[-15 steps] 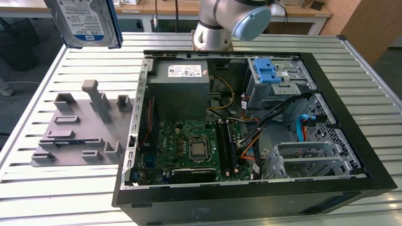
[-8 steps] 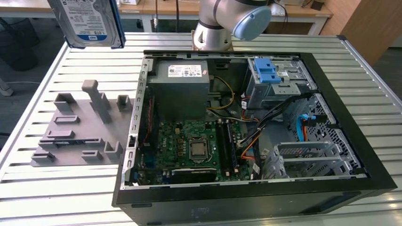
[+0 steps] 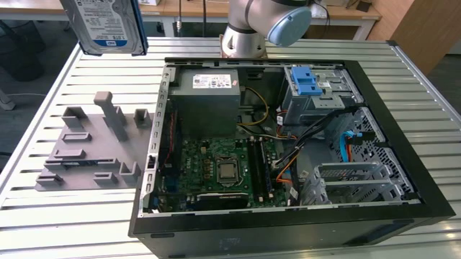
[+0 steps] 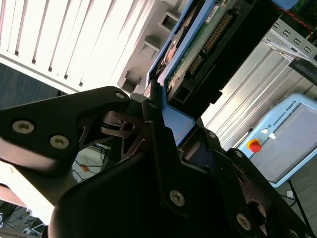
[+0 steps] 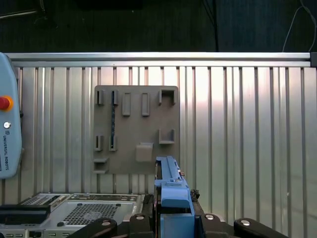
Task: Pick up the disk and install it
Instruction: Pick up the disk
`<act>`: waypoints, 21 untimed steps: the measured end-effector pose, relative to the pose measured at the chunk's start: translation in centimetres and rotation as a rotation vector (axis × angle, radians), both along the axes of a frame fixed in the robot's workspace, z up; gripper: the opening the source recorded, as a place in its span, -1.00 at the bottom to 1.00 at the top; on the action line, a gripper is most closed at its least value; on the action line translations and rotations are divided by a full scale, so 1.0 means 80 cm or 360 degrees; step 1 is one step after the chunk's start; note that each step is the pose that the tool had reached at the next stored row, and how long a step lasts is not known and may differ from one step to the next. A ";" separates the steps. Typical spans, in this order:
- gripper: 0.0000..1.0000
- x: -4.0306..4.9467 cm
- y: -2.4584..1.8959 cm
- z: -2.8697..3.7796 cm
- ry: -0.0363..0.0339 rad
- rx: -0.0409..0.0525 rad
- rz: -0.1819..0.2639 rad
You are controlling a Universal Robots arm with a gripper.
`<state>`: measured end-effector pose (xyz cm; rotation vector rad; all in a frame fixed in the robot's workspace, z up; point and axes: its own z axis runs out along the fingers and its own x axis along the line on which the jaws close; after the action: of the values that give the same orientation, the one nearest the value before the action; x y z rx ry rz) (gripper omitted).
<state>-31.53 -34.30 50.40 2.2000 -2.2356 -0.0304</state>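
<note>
Gripper (image 4: 173, 116) is clenched on the disk (image 4: 198, 47). In the second wrist view its black fingers (image 4: 151, 124) pinch the blue bracket (image 4: 176, 121) from both sides, and the disk's green circuit-board side w/ connector pins faces the camera. The exterior view gives the other face: the disk (image 3: 104, 24) hangs on end, label side out, raised off the table (image 3: 86, 216) above its corner at the exterior view's left, on the arm-base side. The arm (image 3: 263, 21) stands at that same edge, behind the open PC case (image 3: 288, 226). A grey fixture plate (image 3: 90, 148) lies betw. the case and the table edge at the exterior view's left. The first wrist view has the disk edge-on, w/ the plate beyond it. Both wrist views add a teach pendant (image 5: 7, 129) w/ a red button; whether it rests on the table can't be told.
</note>
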 end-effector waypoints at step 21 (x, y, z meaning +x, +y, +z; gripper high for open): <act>-0.27 0.011 -0.0165 0.0000 0.0000 0.0001 0.0000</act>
<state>-30.65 -35.63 50.40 2.2003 -2.2358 -0.0312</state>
